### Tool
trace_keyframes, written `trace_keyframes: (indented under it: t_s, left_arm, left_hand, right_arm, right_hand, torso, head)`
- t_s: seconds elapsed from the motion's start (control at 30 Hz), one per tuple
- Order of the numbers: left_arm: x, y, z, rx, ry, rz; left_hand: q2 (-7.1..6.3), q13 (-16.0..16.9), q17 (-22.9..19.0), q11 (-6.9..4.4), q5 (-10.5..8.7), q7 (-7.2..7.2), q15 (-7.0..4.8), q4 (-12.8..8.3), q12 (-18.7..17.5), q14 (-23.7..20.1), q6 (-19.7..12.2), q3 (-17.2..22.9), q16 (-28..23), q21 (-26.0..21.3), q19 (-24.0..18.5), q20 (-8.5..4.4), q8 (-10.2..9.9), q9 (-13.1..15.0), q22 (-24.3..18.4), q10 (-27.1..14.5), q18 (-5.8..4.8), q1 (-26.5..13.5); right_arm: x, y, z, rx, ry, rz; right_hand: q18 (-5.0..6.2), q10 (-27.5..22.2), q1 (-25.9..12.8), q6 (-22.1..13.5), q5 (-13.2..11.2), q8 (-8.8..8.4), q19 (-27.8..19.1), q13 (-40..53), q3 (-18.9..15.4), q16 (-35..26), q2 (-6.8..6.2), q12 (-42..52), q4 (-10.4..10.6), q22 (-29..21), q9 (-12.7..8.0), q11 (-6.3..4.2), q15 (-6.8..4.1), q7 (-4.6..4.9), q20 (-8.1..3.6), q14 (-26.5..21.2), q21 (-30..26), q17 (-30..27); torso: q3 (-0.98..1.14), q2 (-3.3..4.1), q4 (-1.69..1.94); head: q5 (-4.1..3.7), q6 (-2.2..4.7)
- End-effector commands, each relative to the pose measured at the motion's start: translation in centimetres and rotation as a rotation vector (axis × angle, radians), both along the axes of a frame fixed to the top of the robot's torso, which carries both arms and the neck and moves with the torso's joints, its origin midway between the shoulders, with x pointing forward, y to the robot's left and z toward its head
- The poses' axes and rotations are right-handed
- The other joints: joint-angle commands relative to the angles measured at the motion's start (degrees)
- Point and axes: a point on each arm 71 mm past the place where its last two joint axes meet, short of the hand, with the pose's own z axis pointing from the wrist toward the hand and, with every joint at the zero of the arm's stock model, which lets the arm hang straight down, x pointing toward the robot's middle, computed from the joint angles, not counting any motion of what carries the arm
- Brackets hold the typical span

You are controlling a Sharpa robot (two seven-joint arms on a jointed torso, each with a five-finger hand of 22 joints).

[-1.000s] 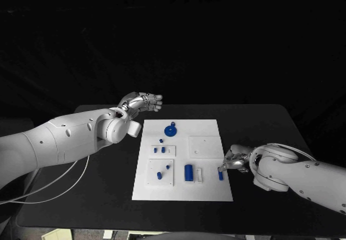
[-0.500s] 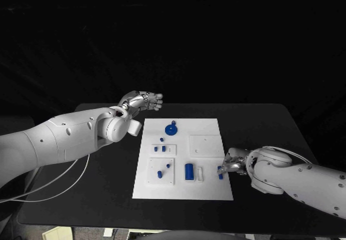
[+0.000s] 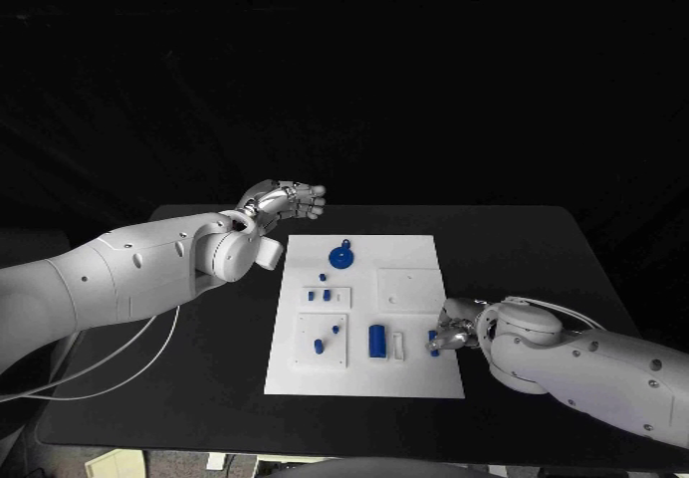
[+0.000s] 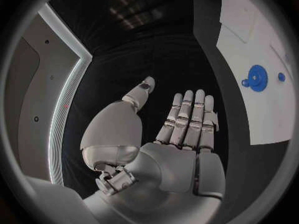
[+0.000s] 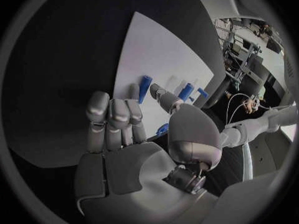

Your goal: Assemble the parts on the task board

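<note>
Blue against the white task board (image 3: 416,383), a small peg (image 3: 434,337) lies at the board's right edge, and the right hand (image 3: 454,327) has crept in over that edge toward it within the last second — fingers now at the peg, though whether they actually pinch it I cannot tell. The left hand (image 3: 288,203) has stayed raised beyond the board's far left corner, fingers apart, holding nothing. By my reading a pickup is under way — the other parts sit unmoved on the board

One task board (image 3: 406,375), two hands, and about eight small blue parts.
</note>
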Motion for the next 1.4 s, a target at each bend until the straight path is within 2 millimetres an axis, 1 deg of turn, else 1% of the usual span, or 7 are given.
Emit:
trace_keyframes:
  t_s: [0.03,0.23,0.63,0.8,0.9,1.0,1.4]
  left_arm:
    - [0.0,-0.3,0.1,-0.01,-0.003,-0.013]
    - [0.0,-0.2,0.1,-0.01,-0.002,-0.012]
    - [0.0,-0.2,0.1,-0.009,-0.002,-0.012]
    - [0.0,-0.3,0.1,-0.009,-0.001,-0.012]
    - [0.0,-0.2,0.1,-0.009,-0.001,-0.011]
    - [0.0,-0.2,0.1,-0.009,-0.002,-0.012]
    - [0.0,-0.2,0.1,-0.009,-0.002,-0.011]
  left_hand:
    - [-0.37,-0.1,0.1,0.07,-0.36,0.96,0.01,0.5,0.2,0.2,-0.1,0.0,-0.3,-0.4,0.4,0.15,0.3,-0.1,0.1,0.0,1.12,-0.1]
    - [-0.36,-0.1,0.1,0.07,-0.37,0.96,0.01,0.5,0.1,0.2,-0.1,0.0,-0.3,-0.4,0.4,0.15,0.3,-0.1,0.1,0.0,1.11,-0.2]
    - [-0.35,-0.1,0.1,0.07,-0.36,0.97,0.01,0.6,0.1,0.2,-0.2,0.0,-0.4,-0.4,0.4,0.15,0.3,-0.1,0.1,0.0,1.11,-0.2]
    - [-0.34,-0.1,0.1,0.07,-0.36,0.96,0.01,0.6,0.1,0.2,-0.2,0.0,-0.4,-0.4,0.4,0.15,0.4,-0.1,0.1,0.0,1.11,-0.2]
    - [-0.32,-0.1,0.1,0.07,-0.35,0.96,0.01,0.6,0.1,0.2,-0.2,0.0,-0.4,-0.5,0.4,0.15,0.4,-0.1,0.1,0.0,1.12,-0.2]
    - [-0.32,-0.1,0.1,0.07,-0.35,0.96,0.0,0.6,0.1,0.2,-0.2,0.0,-0.4,-0.5,0.4,0.14,0.4,-0.1,0.1,0.0,1.12,-0.1]
    - [-0.3,-0.1,0.1,0.06,-0.35,0.96,-0.01,0.5,0.2,0.2,-0.2,0.0,-0.3,-0.5,0.4,0.13,0.4,-0.1,0.2,0.0,1.12,-0.1]
  right_arm:
    - [-0.3,0.6,-0.6,-0.094,-0.056,0.075]
    - [-0.2,0.8,-0.8,-0.103,-0.067,0.084]
    - [-0.5,0.7,-1.3,-0.1,0.017,0.074]
    - [-0.6,0.5,-1.6,-0.046,0.085,0.032]
    - [-0.7,0.4,-1.7,-0.011,0.104,0.007]
    - [-0.6,0.3,-1.7,0.021,0.12,-0.021]
    - [-0.7,0.3,-1.2,0.097,0.11,-0.065]
  right_hand:
    - [2.78,1.0,0.1,0.4,-0.3,-0.58,0.4,-0.2,0.8,0.1,-1.17,-0.4,1.2,0.5,-3.2,-0.9,-0.54,0.14,-0.41,-0.2,-0.1,0.0]
    - [2.78,1.0,-0.3,0.6,-0.3,-0.69,0.5,-0.5,1.2,0.1,-1.76,-0.6,2.9,0.5,-2.9,-0.96,-0.58,0.09,-0.46,-0.2,-0.1,0.0]
    - [2.78,0.3,0.9,-0.4,-0.2,-1.69,0.3,-0.9,2.7,-0.1,-1.95,-1.2,3.4,0.4,-3.2,-0.75,-0.41,0.4,-0.61,-0.3,-0.2,-0.1]
    - [2.78,-0.1,2.7,-0.1,1.7,-2.7,-0.2,-1.0,3.3,-0.2,1.0,-1.4,-0.6,0.7,-4.2,-0.35,0.01,0.72,-0.21,-0.3,-0.1,-0.2]
    - [2.78,-0.4,4.2,0.1,8.1,-3.26,-0.5,-1.1,4.7,-0.3,4.77,-1.6,-5.0,0.9,-4.7,-0.24,0.11,0.84,0.03,-0.4,0.0,-0.2]
    - [2.78,-0.5,3.6,0.4,10.6,-3.52,-0.5,-1.3,5.6,-0.4,6.06,-1.7,-6.6,0.8,-5.0,-0.18,0.19,0.89,0.38,-0.3,0.0,-0.3]
    - [2.78,-0.1,1.8,1.1,13.0,-3.7,-0.1,-1.4,6.1,-0.4,6.78,-1.6,-7.1,0.7,-5.4,-0.25,0.13,0.79,0.64,-0.2,0.1,-0.4]
  torso:
    - [0.03,0.0,0.0]
    - [0.04,0.03,0.07]
    - [0.01,-0.03,-0.02]
    - [0.03,-0.03,-0.01]
    - [0.03,-0.04,0.0]
    - [0.04,-0.03,0.0]
    - [0.02,-0.02,-0.01]
  head:
    - [-0.06,-0.04]
    - [-0.01,-0.05]
    - [0.15,-0.08]
    - [0.2,-0.13]
    - [0.22,-0.1]
    - [0.23,-0.09]
    - [0.22,-0.07]
